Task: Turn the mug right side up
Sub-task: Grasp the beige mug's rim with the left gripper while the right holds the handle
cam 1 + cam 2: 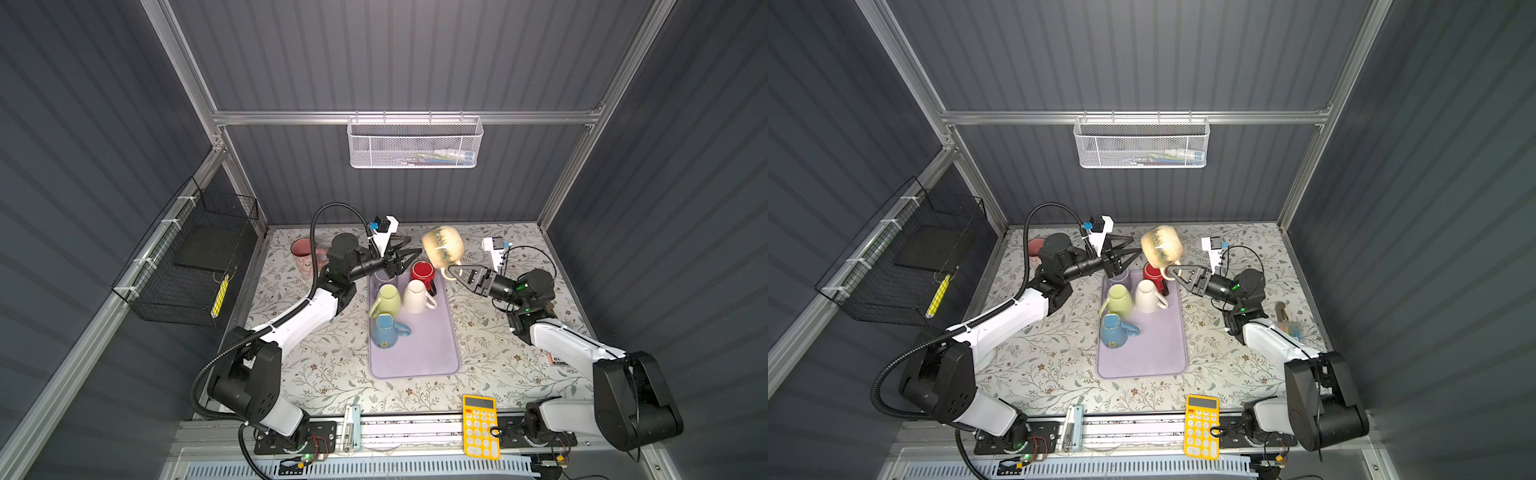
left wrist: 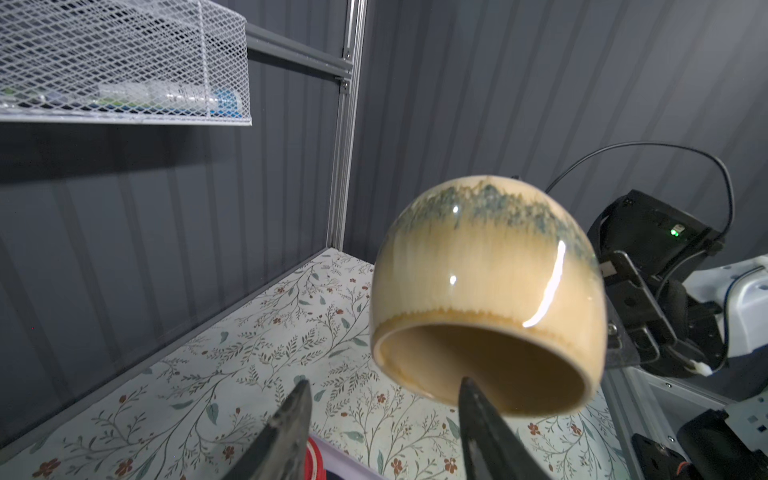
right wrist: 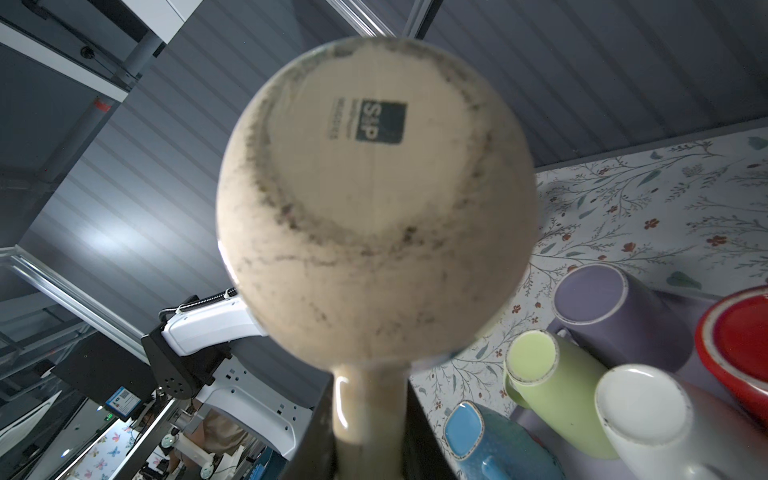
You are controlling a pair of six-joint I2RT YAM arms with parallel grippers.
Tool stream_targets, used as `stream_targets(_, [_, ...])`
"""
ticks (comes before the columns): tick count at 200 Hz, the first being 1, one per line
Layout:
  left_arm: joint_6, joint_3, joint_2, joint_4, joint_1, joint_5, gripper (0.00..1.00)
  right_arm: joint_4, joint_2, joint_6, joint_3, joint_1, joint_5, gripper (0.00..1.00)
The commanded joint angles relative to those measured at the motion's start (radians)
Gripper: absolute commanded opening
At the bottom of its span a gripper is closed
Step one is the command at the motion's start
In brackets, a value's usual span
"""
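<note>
Only right wrist shows mug (image 3: 374, 199) stamp (image 3: 380, 122), perhaps S&P.

The tray (image 1: 432, 345) is lying in the middle of the table (image 1: 324, 365); several mugs (image 1: 415, 296) are sitting on its far half; one mug (image 1: 442, 246) is hanging in the air by its far end, between the left gripper (image 1: 414, 245) and the right gripper (image 1: 453, 272); a calculator (image 1: 480, 426) is lying at the near edge.

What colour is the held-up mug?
Glossy tan mug with blue-grey speckles near its base; left wrist view shows it best.
</note>
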Motion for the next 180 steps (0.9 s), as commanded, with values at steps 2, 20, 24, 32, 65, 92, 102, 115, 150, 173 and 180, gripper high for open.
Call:
stream_targets(2, [-0.033,0.044,0.029,0.098,-0.008,0.033,0.56,0.194,0.006,0.037,0.023,0.014,-0.006,0.0])
stream_targets(20, [-0.05,0.056,0.053,0.13,-0.012,0.04,0.56,0.23,0.028,0.063,0.032,0.02,-0.007,0.0])
stream_targets(24, [-0.053,0.06,0.057,0.135,-0.013,0.041,0.56,0.238,0.032,0.069,0.032,0.021,-0.008,0.0])
stream_targets(32, [-0.058,0.063,0.066,0.145,-0.015,0.045,0.56,0.26,0.042,0.082,0.032,0.02,-0.007,0.0])
stream_targets(65, [-0.07,0.075,0.097,0.176,-0.019,0.041,0.53,0.361,0.085,0.156,0.042,0.021,-0.006,0.0])
stream_targets(92, [-0.083,0.087,0.118,0.195,-0.02,0.042,0.48,0.361,0.094,0.153,0.038,0.029,-0.006,0.0])
stream_targets(102, [-0.088,0.091,0.124,0.205,-0.02,0.043,0.43,0.361,0.094,0.153,0.039,0.03,-0.007,0.0])
stream_targets(115, [-0.093,0.095,0.13,0.216,-0.022,0.042,0.38,0.361,0.093,0.154,0.039,0.032,-0.006,0.0])
stream_targets(150, [-0.103,0.098,0.143,0.229,-0.026,0.039,0.3,0.362,0.089,0.16,0.04,0.032,-0.003,0.0])
stream_targets(173, [-0.107,0.093,0.145,0.238,-0.027,0.032,0.25,0.362,0.09,0.16,0.036,0.032,0.012,0.0])
stream_targets(180, [-0.109,0.093,0.143,0.238,-0.027,0.028,0.23,0.362,0.092,0.161,0.036,0.032,0.015,0.0])
